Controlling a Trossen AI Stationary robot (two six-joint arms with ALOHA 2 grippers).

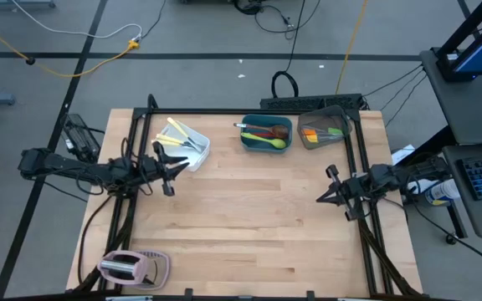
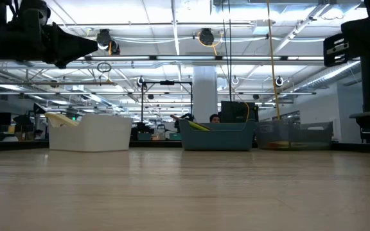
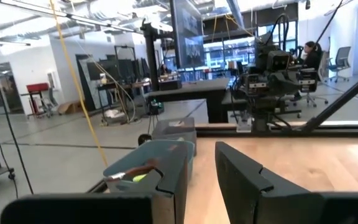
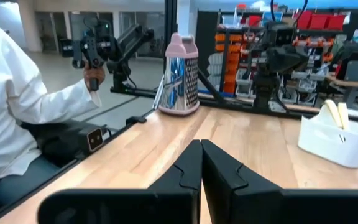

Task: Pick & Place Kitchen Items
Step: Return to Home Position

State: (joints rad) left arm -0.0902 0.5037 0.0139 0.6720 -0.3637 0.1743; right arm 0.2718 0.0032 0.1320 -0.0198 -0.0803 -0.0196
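The kitchen items lie in three tubs along the table's far edge. Cream and yellow knives are in the white tub [image 1: 187,144]. Red, green and wooden spoons are in the teal tub [image 1: 266,134]. Orange and green spatulas are in the smoky-grey tub [image 1: 323,130]. My left gripper [image 1: 176,167] hangs above the table just near of the white tub, open and empty; its fingers [image 3: 241,177] stand apart. My right gripper [image 1: 323,194] hangs above the table's right part, shut and empty, as the right wrist view [image 4: 201,146] shows.
A pinkish box grater [image 1: 132,267] stands at the table's near left corner and also shows in the right wrist view [image 4: 180,78]. A person's white sleeve [image 4: 17,99] shows beyond the table's edge. Bare wood [image 1: 258,209] lies between the two grippers.
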